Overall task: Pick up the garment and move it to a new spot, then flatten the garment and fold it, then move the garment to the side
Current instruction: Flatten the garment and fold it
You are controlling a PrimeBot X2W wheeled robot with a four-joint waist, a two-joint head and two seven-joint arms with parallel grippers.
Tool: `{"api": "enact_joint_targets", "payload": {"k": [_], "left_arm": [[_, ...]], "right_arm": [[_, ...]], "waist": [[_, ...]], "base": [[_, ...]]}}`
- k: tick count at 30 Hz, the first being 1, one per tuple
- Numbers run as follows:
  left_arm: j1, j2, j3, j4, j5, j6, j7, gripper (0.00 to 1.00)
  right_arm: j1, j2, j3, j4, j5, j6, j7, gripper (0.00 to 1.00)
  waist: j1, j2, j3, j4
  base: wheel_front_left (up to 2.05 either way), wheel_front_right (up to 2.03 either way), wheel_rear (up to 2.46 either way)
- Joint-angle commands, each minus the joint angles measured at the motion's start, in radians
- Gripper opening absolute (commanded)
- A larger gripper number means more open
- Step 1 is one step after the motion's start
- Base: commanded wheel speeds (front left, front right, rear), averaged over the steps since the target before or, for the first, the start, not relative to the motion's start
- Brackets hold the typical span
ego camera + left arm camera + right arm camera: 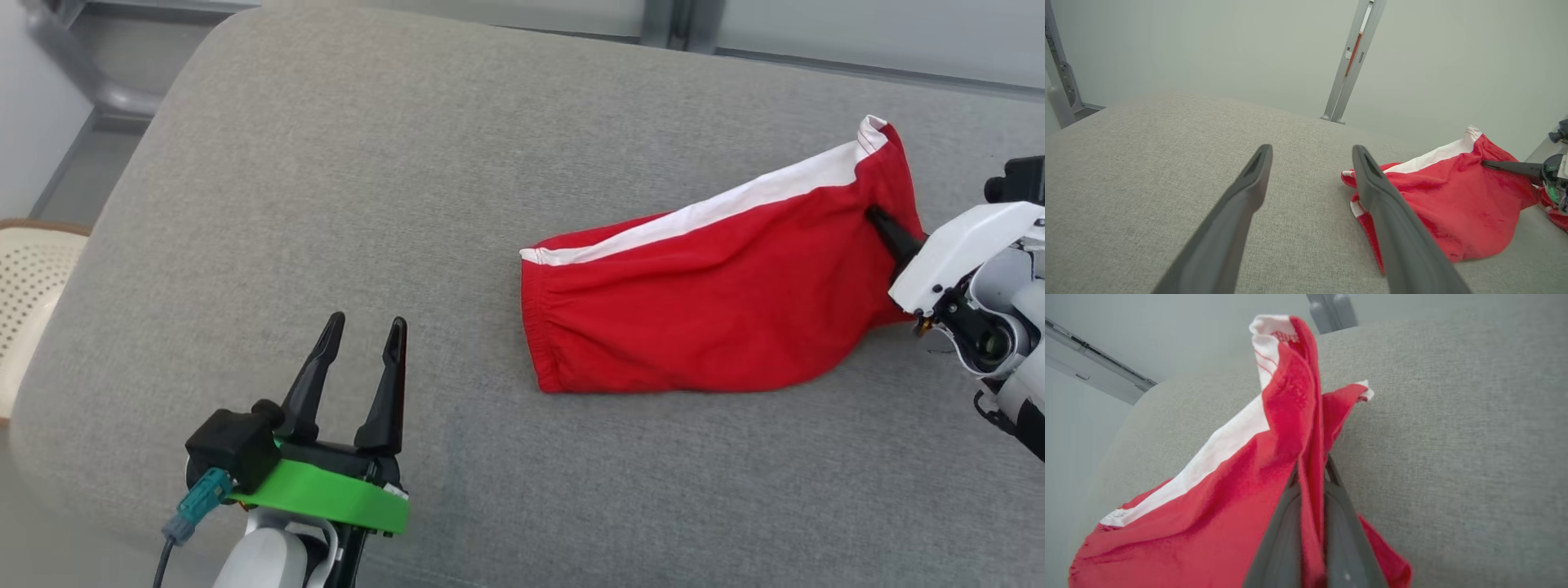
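In the head view we see the garment (702, 318), red with a white band along its upper edge, lying on the grey cushioned surface (392, 163) at the centre right of the frame. Its gathered hem faces the frame's left, and its far right end rises to a peak with a white tip. The right gripper (875, 215) enters from the right edge; its dark fingers run into the raised end of the cloth just below that peak.

In the right wrist view we see this gripper (1312, 469) at the bottom centre, its jaws closed on a vertical fold of the garment (1208, 506). The red cloth passes between the two fingers (1282, 539) and stands up above them to the white tip near the top of the frame. The rest of the cloth spreads toward the lower left.

The left gripper (366, 322) sits at the lower left of the head view, above a green bracket (326, 494), with its jaws apart and nothing between them. It is well apart from the garment.

In the left wrist view the left gripper (1311, 150) shows its two fingers spread over bare grey fabric. The garment (1453, 204) lies at the right of that frame, and the right gripper (1486, 164) reaches into it from the right edge. A grey metal post (1351, 61) stands behind the surface at the upper centre.

A pale perforated object (28, 286) shows at the left edge of the head view; we cannot tell what it is.
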Motion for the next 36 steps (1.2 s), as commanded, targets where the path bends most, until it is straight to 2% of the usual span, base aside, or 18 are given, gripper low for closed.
{"api": "enact_joint_targets", "payload": {"k": [1,13,17,22,28,36], "left_arm": [[0.015,0.005,0.006,-0.004,0.023,-0.005,-0.003,1.0],[0.039,-0.009,0.054,0.015,0.08,-0.006,-0.003,1.0],[0.042,-0.019,0.049,0.021,0.077,-0.007,-0.003,1.0],[0.049,-0.023,0.047,0.035,0.07,-0.007,-0.003,1.0],[0.058,-0.028,0.039,0.054,0.063,-0.007,-0.003,1.0],[0.04,-0.032,0.019,0.071,0.059,-0.007,-0.003,1.0]], "right_arm": [[0.033,-0.004,-0.012,-0.014,0.021,0.0,-0.018,0.0],[0.17,-0.031,-0.038,-0.097,0.05,0.0,-0.132,0.0],[0.158,-0.032,-0.036,-0.089,0.033,0.0,-0.143,0.0],[0.104,0.001,-0.021,-0.117,-0.004,0.0,-0.151,0.0],[0.041,0.076,0.011,-0.142,-0.043,0.0,-0.125,0.0],[-0.014,0.255,0.065,0.032,-0.063,0.0,-0.027,0.0]], "waist": [[0.0,-0.0001,-0.039,-0.077],[0.0,-0.0001,-0.088,-0.216],[0.0,-0.0001,-0.099,-0.226],[0.0,-0.0001,-0.116,-0.211],[0.0,-0.0001,-0.129,-0.167],[0.0,-0.0001,-0.113,-0.086]], "base": [[0.0,0.0,0.0],[0.0,0.0,0.0],[0.0,0.0,0.0],[0.0,0.0,0.0],[0.0,0.0,0.0],[0.0,0.0,0.0]]}}
